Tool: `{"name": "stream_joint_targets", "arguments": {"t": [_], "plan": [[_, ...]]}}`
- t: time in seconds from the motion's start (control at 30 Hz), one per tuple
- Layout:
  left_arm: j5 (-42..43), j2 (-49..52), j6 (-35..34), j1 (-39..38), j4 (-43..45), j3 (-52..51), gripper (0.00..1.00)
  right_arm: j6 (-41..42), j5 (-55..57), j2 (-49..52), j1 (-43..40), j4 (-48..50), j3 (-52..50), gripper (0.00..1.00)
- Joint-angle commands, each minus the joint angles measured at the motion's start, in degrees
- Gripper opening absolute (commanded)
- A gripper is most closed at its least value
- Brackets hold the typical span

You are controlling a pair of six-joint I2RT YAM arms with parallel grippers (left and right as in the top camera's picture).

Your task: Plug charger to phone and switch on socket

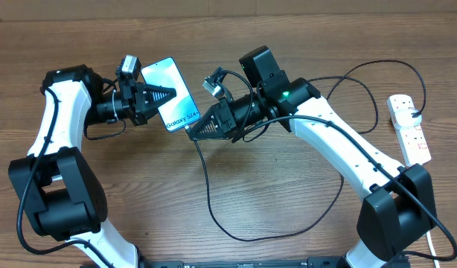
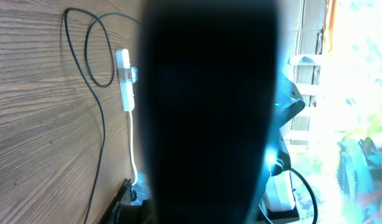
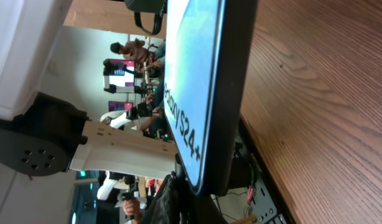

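Observation:
My left gripper (image 1: 167, 94) is shut on the phone (image 1: 181, 109) and holds it tilted above the table, blue screen up. The phone's dark back fills the left wrist view (image 2: 209, 112). My right gripper (image 1: 193, 132) is shut on the charger's connector tip, right at the phone's lower short edge. The right wrist view shows the phone (image 3: 191, 81) at a slant, its lower end at my dark fingers (image 3: 188, 202); the tip itself is hidden. The black charger cable (image 1: 208, 190) loops across the table toward the white socket (image 1: 409, 128), which also shows in the left wrist view (image 2: 124, 81).
A white plug (image 1: 415, 114) sits in the socket at the far right edge of the wooden table (image 1: 288, 193). A white cord (image 1: 437, 238) runs from the socket toward the front. The cable's loops lie between the arms and behind the right arm.

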Motion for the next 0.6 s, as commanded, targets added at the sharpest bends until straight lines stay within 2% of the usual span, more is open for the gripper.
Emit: {"name": "stream_joint_targets", "arguments": {"t": [0.0, 0.27, 0.57], "plan": [[2.2, -1.4, 0.4, -0.2, -0.2, 0.4, 0.04, 1.6, 4.2, 0.1, 0.8, 0.8, 0.0, 0.04], [2.2, -1.4, 0.4, -0.2, -0.2, 0.4, 0.04, 1.6, 4.3, 0.1, 1.1, 1.5, 0.0, 0.04], [2.2, -1.4, 0.5, -0.2, 0.3, 0.4, 0.04, -0.2, -1.4, 0.1, 1.2, 1.1, 0.0, 0.04]]}}
